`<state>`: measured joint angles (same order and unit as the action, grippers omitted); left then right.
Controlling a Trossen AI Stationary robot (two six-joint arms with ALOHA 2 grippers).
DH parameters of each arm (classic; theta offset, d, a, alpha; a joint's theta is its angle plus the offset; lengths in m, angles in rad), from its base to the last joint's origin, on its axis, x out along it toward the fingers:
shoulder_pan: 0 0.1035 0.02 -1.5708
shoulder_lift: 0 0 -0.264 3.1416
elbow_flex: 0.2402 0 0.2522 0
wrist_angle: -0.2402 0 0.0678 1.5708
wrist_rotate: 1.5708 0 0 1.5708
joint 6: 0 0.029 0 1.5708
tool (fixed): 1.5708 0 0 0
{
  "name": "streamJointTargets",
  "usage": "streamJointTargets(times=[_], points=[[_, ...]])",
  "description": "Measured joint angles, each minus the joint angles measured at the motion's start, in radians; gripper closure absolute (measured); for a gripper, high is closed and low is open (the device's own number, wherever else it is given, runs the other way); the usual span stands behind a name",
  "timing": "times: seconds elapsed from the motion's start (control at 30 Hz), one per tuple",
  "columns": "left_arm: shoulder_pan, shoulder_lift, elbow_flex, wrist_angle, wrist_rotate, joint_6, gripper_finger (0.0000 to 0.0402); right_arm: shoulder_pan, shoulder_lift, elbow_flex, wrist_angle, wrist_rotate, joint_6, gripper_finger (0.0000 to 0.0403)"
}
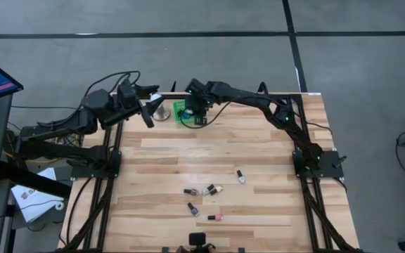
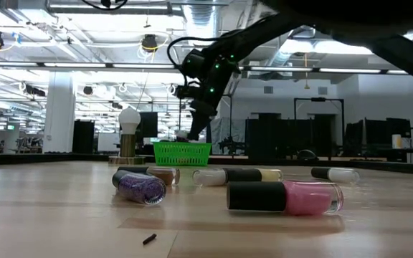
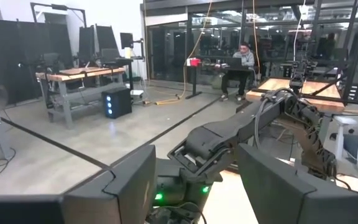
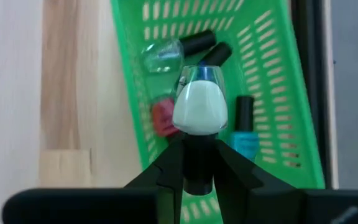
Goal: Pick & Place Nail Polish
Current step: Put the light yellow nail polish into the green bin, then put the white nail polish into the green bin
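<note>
My right gripper (image 1: 197,112) hangs over the green basket (image 4: 272,93) at the table's far edge, shut on a cream nail polish bottle (image 4: 199,109). In the basket lie a clear bottle (image 4: 163,55), a dark one (image 4: 215,55), a red one (image 4: 162,118) and a teal one (image 4: 246,134). Several more bottles lie on their sides near the table's front, among them a pink one (image 2: 285,197) and a purple glitter one (image 2: 140,188). My left gripper (image 3: 194,186) stands open, raised at the far left (image 1: 150,105), holding nothing. My right gripper pinches the cream bottle's dark cap (image 4: 199,163) between its two fingers. The fingers slant down from above toward the basket, lying along the bottle. The bottle's cream body sticks out beyond the fingertips, lifted clear above the basket's inside.
A white bulb-shaped thing on a round base (image 1: 162,112) stands just left of the basket (image 1: 183,112), between it and my left gripper. Loose bottles (image 1: 214,190) are scattered across the near middle of the wooden table (image 1: 259,140). A small dark scrap (image 2: 149,239) lies at the front.
</note>
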<state>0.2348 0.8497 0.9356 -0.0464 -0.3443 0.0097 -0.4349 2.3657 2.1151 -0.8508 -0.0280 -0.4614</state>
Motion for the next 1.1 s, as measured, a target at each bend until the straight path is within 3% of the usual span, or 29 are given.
streamJointTargets(times=[0.7, 0.87, 1.1], points=[[0.000, 0.001, 0.000, 0.000, 0.000, 0.000, 0.0181, -0.002, -0.019, -0.001, -0.042, 0.001, -0.004, 0.0283], [0.000, 0.000, 0.000, -0.002, 0.000, 0.000, 0.0181, -0.015, -0.194, 0.003, -0.180, -0.001, 0.147, 0.0265], [-0.010, -0.010, 0.000, -0.032, 0.000, 0.001, 0.0181, -0.003, -0.418, -0.060, -0.553, -0.018, 0.395, 0.0251]])
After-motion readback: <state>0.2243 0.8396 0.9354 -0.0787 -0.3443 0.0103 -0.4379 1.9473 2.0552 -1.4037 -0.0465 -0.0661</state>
